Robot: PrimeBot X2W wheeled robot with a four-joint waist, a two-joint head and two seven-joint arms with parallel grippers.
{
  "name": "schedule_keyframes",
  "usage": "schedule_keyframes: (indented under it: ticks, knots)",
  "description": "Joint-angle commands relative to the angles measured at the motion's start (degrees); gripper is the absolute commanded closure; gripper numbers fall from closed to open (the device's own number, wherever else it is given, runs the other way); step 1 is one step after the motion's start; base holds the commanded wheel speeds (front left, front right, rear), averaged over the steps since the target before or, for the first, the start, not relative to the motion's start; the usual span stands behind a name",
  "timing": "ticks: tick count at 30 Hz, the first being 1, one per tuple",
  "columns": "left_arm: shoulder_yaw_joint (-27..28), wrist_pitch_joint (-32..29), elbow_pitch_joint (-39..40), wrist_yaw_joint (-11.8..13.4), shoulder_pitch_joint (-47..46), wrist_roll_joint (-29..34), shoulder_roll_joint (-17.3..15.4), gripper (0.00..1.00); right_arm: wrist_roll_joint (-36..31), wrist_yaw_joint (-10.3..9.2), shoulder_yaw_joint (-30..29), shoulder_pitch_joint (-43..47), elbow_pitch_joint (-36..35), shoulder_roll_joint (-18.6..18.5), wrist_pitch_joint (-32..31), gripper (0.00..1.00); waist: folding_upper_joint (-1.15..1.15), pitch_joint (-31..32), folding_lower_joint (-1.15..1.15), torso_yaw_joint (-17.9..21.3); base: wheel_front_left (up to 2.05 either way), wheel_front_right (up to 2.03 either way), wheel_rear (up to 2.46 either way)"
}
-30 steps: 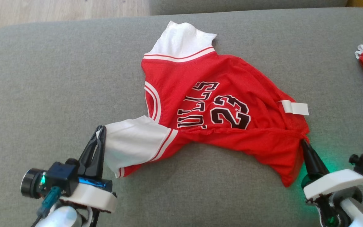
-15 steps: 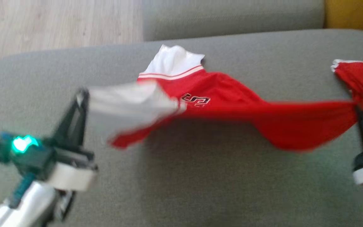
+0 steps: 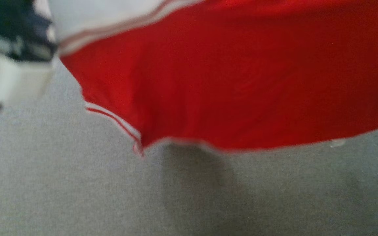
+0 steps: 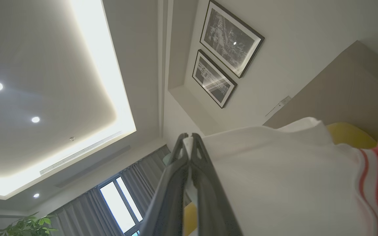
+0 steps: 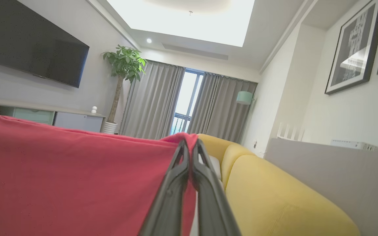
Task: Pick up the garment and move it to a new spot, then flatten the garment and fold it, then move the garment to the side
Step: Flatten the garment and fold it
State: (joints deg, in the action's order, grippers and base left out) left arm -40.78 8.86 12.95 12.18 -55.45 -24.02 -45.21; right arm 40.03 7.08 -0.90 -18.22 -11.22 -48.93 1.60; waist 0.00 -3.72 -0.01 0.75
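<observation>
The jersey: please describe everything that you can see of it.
The jersey is red, of thin soft cloth, with a white sleeve and red-white striped trim. It hangs spread in the air, blurred, over the grey cushion, seemingly not touching it. The left gripper pinches the sleeve; the right gripper pinches a red edge.

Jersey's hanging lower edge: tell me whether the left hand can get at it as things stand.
Probably not yet. The left hand is shut on the white sleeve of the jersey, so it would have to let go first. Nothing else blocks the edge, which hangs free above the grey cushion.
</observation>
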Motion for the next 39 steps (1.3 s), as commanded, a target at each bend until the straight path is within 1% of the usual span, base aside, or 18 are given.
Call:
schedule_keyframes:
  ticks: [1, 3, 4, 5, 6, 8, 12, 15, 18, 21, 23, 27, 32, 36, 39]
  knots:
    - [3.59, -0.65, -2.02, -1.82, -7.29, 0.59, -0.17, 1.00, -0.86, 0.41, 0.02, -4.82, -1.02, -4.01, -1.57, 1.00, 0.00, -2.32, 0.01, -0.31, 0.00, 0.00, 0.00]
    - [3.75, -0.70, -5.39, -3.58, -11.72, 0.44, 1.64, 1.00, -1.11, 0.41, 1.36, -8.91, 0.08, -5.10, -2.37, 1.00, 0.00, -4.22, 0.01, -0.55, 0.00, 0.00, 0.00]
    - [3.75, -0.70, -5.39, -3.58, -11.72, 0.44, 1.64, 1.00, -1.11, 0.41, 1.36, -8.91, 0.08, -5.10, -2.37, 1.00, 0.00, -4.22, 0.01, -0.55, 0.00, 0.00, 0.00]
    - [3.86, -0.50, -7.27, -4.42, -13.72, 0.11, 2.71, 1.00, -1.14, 0.41, 2.32, -11.01, 0.91, -5.57, -2.62, 1.00, 0.00, -5.22, 0.01, -0.64, 0.00, 0.00, 0.00]
    - [3.53, -0.64, -11.58, -6.42, -17.50, -0.14, 4.39, 1.00, -0.73, 0.41, 4.84, -15.27, 2.74, -6.18, -3.02, 1.00, 0.00, -7.47, 0.01, -0.77, 0.00, 0.00, 0.00]
    - [2.70, -0.70, -15.97, -8.61, -21.36, 0.46, 5.77, 1.00, -0.43, 0.41, 7.77, -19.71, 4.95, -6.42, -3.27, 1.00, 0.00, -10.02, 0.01, -0.78, 0.00, 0.00, 0.00]
    - [0.67, -0.11, -26.02, -12.83, -29.56, 2.75, 8.69, 1.00, -0.42, 0.41, 14.98, -29.26, 10.95, -4.88, -2.89, 1.00, 0.00, -15.30, 0.01, -0.25, 0.00, 0.00, 0.00]
    - [-0.65, 1.24, -32.78, -14.41, -35.69, 5.55, 10.80, 1.00, -1.24, 0.41, 20.15, -36.51, 16.02, -2.35, -1.51, 1.00, 0.00, -18.62, 0.01, 0.44, 0.00, 0.00, 0.00]
    - [-0.99, 3.16, -38.72, -14.37, -41.35, 7.74, 13.34, 1.00, -2.39, 0.41, 23.82, -43.66, 21.75, 0.46, 1.40, 1.00, 0.00, -21.41, 0.01, 1.05, 0.00, 0.00, 0.00]
    - [-0.33, 4.91, -42.70, -13.20, -45.60, 8.90, 15.75, 1.00, -3.95, 0.41, 25.54, -49.86, 27.64, 2.81, 5.93, 1.00, 0.00, -23.26, 0.01, 1.30, 0.00, 0.00, 0.00]
    - [0.01, 5.59, -43.96, -12.54, -47.28, 9.53, 16.82, 1.00, -5.00, 0.41, 26.17, -53.10, 31.34, 3.88, 8.87, 1.00, 0.00, -24.14, 0.01, 1.25, 0.00, 0.00, 0.00]
    - [0.27, 6.05, -44.55, -12.55, -47.64, 9.89, 17.90, 1.00, -6.13, 0.41, 28.78, -56.41, 36.54, 5.00, 11.60, 1.00, 0.00, -25.74, 0.01, 0.70, 0.00, 0.00, 0.00]
    - [1.12, 6.11, -40.64, -13.01, -42.37, 9.34, 17.29, 1.00, -4.99, 0.41, 31.99, -56.05, 41.60, 5.74, 12.89, 1.00, 0.00, -27.29, 0.01, -0.47, 0.00, 0.00, 0.00]
    - [1.39, 6.12, -36.00, -13.25, -34.51, 8.49, 16.17, 1.00, -3.97, 0.41, 34.45, -53.37, 44.56, 5.92, 13.26, 1.00, 0.00, -27.28, 0.01, -1.44, 0.00, 0.00, 0.00]
    - [1.30, 6.13, -31.66, -13.07, -27.14, 7.79, 14.81, 1.00, -2.42, 0.41, 34.75, -50.29, 46.29, 6.02, 13.35, 1.00, 0.00, -26.16, 0.01, -2.06, 0.00, 0.00, 0.00]
